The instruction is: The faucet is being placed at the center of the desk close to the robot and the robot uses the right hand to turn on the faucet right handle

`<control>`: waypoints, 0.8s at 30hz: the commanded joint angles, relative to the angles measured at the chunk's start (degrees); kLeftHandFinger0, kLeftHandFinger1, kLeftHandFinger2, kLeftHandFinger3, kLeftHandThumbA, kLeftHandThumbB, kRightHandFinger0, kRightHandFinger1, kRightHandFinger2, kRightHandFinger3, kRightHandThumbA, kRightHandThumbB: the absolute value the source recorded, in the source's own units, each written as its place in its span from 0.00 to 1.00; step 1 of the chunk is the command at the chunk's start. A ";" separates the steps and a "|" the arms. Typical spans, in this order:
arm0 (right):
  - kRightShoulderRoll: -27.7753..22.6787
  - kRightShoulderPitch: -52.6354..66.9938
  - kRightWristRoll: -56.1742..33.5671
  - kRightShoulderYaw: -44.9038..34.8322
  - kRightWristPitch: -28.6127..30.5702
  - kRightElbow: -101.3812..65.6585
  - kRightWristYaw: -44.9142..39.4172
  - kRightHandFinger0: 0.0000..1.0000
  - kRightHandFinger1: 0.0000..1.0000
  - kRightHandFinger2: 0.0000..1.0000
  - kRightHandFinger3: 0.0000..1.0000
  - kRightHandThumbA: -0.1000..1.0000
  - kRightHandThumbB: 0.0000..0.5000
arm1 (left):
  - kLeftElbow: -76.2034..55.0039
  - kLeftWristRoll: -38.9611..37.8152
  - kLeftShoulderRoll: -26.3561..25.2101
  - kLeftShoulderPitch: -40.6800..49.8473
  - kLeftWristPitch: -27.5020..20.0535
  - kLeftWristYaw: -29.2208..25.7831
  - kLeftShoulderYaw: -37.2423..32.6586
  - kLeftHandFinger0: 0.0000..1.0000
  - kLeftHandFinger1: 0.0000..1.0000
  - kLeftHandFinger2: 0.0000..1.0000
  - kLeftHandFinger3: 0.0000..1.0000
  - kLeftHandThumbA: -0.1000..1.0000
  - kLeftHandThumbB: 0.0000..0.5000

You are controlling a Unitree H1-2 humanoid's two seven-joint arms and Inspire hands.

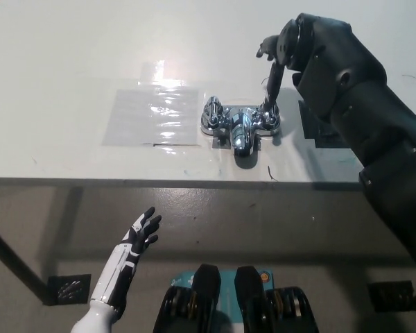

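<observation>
A chrome faucet (239, 125) sits on the white desk (69, 62) near its front edge, with a left handle (212, 112), a spout (242, 139) pointing toward me, and a right handle (268, 118). My black right hand (286, 48) hangs above and behind the right handle. One long finger (272, 83) reaches down and its tip touches the top of that handle. The other fingers are spread and hold nothing. My white left hand (140, 236) rests low in front of the desk, fingers apart, holding nothing.
A clear plastic sheet (152, 116) is taped flat to the desk left of the faucet. A dark patch (319, 125) lies on the desk right of the faucet, partly under my right arm. The desk's front edge (159, 182) runs across the picture.
</observation>
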State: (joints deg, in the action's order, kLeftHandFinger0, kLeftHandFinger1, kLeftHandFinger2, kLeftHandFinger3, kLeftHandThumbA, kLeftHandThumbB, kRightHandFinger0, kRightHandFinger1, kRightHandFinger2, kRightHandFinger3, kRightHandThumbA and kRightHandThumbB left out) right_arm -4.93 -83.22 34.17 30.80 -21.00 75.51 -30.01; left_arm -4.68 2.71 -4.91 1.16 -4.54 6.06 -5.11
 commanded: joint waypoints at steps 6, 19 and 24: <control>0.25 -3.10 -1.99 -1.62 2.39 1.09 1.08 1.00 1.00 1.00 1.00 1.00 0.57 | -1.66 0.07 -0.30 -1.29 -0.50 0.23 0.06 1.00 1.00 1.00 1.00 0.99 0.23; 1.12 -1.86 -0.19 1.27 1.93 3.29 2.33 1.00 1.00 1.00 1.00 1.00 0.64 | -2.03 -0.13 -0.62 -1.59 -0.35 0.47 0.09 1.00 1.00 1.00 1.00 1.00 0.24; 1.10 -1.12 0.24 2.01 1.92 3.61 4.07 1.00 1.00 1.00 1.00 1.00 0.65 | -2.65 0.35 -0.73 -1.61 0.04 0.47 -0.09 1.00 1.00 1.00 1.00 1.00 0.24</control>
State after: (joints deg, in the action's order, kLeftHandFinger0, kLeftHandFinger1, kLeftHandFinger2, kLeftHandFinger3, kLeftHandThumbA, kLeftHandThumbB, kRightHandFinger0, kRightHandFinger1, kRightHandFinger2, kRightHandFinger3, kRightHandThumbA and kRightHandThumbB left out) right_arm -3.87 -82.39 33.37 31.92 -19.72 79.15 -28.98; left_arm -4.96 2.74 -5.08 0.59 -4.38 6.09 -5.14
